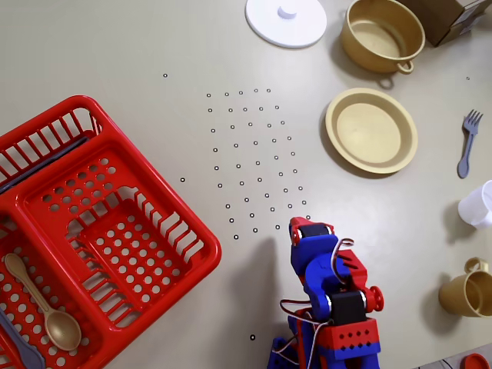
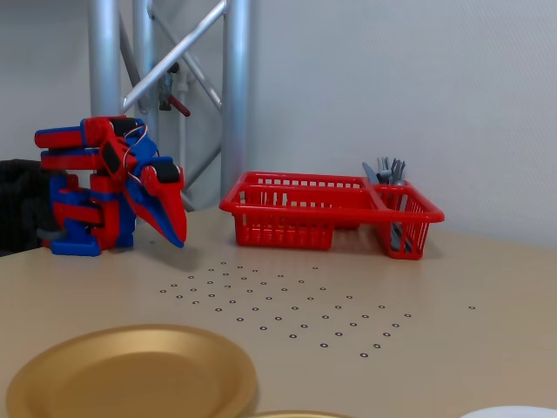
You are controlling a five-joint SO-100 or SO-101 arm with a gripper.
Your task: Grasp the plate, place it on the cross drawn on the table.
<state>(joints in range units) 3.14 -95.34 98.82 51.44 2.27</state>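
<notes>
The tan plate (image 1: 371, 129) lies flat on the table at the right in the overhead view, and at the bottom left, close to the camera, in the fixed view (image 2: 130, 374). My red and blue gripper (image 1: 301, 227) is folded back at the arm's base and points down at the table, well apart from the plate. In the fixed view the gripper (image 2: 178, 239) has its jaws together and holds nothing. No drawn cross shows; only a grid of small ring marks (image 1: 254, 154) lies on the table.
A red dish rack (image 1: 92, 238) with a spoon (image 1: 46, 304) fills the left of the overhead view. A tan pot (image 1: 382, 34), white lid (image 1: 286, 19), grey fork (image 1: 467, 142), white cup (image 1: 478, 204) and tan mug (image 1: 467, 292) ring the plate.
</notes>
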